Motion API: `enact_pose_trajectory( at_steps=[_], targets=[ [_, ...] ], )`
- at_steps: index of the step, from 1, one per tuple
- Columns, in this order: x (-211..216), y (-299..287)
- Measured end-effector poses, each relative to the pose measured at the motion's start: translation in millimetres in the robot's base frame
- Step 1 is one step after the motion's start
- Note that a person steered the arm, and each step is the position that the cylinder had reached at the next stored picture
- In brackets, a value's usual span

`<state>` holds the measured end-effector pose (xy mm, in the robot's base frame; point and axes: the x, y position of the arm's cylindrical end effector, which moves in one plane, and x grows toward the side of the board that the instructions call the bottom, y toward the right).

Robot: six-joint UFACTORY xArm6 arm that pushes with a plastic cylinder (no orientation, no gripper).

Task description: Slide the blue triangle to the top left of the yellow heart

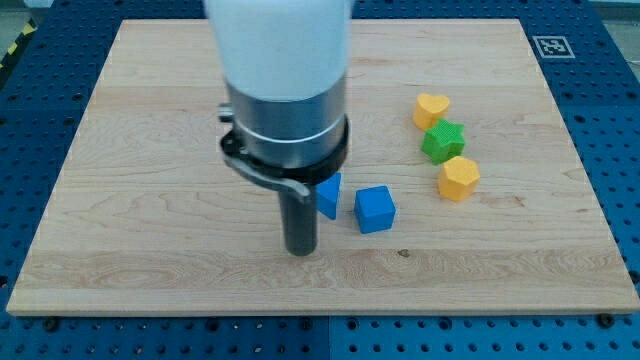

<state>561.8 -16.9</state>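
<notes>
On the pale wooden board (pixel 150 120), the small blue plastic triangle (pixel 329 195) lies well to the view's lower left of the yellow plastic heart (pixel 432 108). My tip (pixel 301 250) rests just left of the triangle; there is no pincer, only the rod. A blue cube (pixel 375 209) sits just right of the triangle.

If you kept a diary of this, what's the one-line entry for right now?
my tip: lower left of blue triangle | yellow heart: upper right, far | push: not finished
</notes>
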Motion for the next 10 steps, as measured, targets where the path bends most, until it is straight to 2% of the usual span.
enact_pose_trajectory(
  at_steps=[4,8,10],
  targets=[
    [-49.9,24.4],
    [-148.7,51.4],
    [-171.1,91.6]
  ],
)
